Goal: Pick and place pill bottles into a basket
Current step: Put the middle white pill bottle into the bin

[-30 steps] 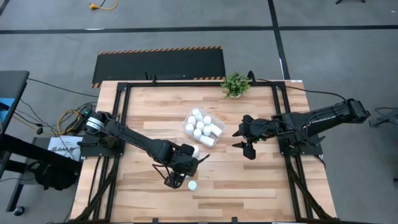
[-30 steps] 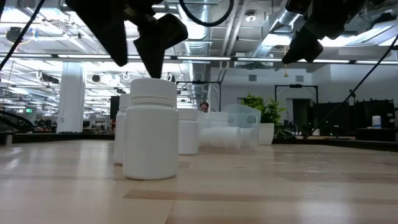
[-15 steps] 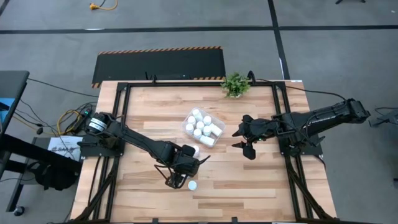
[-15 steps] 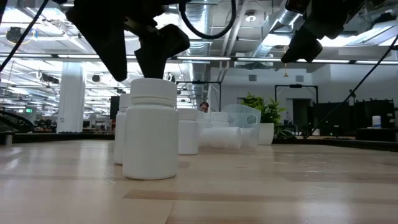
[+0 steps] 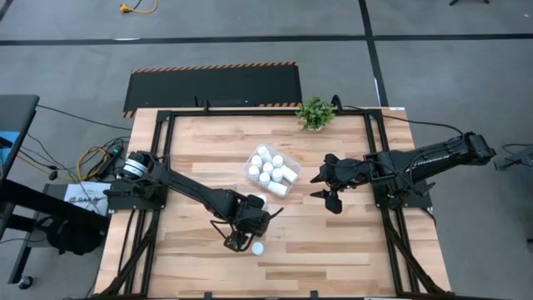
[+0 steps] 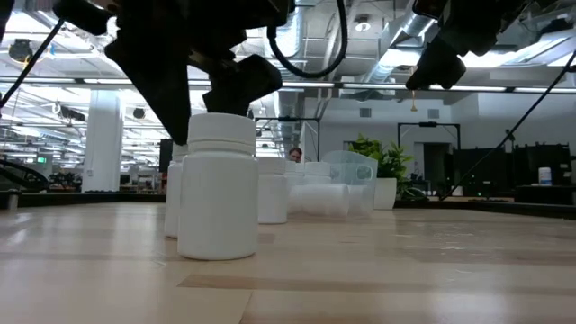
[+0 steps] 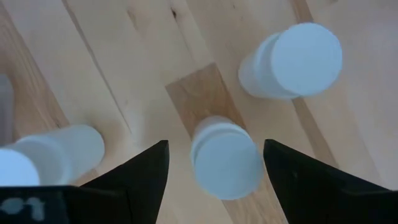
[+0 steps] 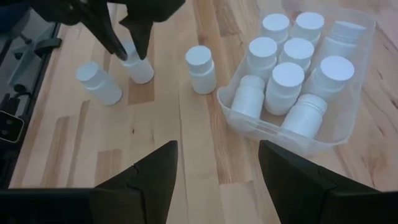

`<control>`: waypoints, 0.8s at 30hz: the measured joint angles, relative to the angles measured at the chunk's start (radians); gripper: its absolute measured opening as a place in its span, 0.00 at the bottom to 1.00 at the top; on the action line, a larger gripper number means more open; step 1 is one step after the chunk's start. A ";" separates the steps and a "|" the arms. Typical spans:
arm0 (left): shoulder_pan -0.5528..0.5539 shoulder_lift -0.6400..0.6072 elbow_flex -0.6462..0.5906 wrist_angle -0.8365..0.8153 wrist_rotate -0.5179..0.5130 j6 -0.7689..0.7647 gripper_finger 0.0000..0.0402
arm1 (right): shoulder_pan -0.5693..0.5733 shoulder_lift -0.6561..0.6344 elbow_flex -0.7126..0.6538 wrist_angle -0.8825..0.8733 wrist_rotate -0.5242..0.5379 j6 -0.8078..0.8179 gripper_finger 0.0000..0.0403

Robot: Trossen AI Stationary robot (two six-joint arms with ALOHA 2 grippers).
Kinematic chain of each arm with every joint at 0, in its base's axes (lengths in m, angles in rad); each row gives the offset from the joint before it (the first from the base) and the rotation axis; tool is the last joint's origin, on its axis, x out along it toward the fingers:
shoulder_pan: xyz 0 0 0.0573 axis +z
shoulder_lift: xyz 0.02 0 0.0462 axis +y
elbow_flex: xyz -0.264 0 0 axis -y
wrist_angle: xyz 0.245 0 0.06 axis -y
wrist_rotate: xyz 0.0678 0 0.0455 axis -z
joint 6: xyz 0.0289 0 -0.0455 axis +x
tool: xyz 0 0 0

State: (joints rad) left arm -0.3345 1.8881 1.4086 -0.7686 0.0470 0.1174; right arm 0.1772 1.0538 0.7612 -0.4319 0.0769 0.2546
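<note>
Left gripper [image 7: 214,163] spread wide, lowered astride small white capped pill bottle [image 7: 225,162], no contact seen; straddle judged as set-up for pinch. Two more loose bottles [image 8: 200,68] left upright nearby. Clear plastic rectangular basket [image 5: 250,172] mid-table, right of loose bottles, nine bottles held inside. Right gripper [image 8: 217,163] parked right of basket, fingers apart, empty.

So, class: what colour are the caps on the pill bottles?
White, same as the bottles; clearest in the right wrist view.
</note>
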 joint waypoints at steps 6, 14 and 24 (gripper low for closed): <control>0.004 0.000 0.000 -0.007 0.001 0.008 0.62 | 0.000 0.000 0.000 0.002 0.000 0.007 0.54; 0.011 0.023 0.001 -0.005 0.037 0.009 0.62 | 0.000 0.000 0.000 0.000 0.000 0.007 0.54; 0.019 0.023 0.001 -0.003 0.034 0.005 0.62 | 0.000 0.000 0.000 0.000 0.000 0.007 0.54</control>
State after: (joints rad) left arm -0.3154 1.9106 1.4094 -0.7714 0.0814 0.1225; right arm 0.1772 1.0538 0.7612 -0.4324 0.0772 0.2615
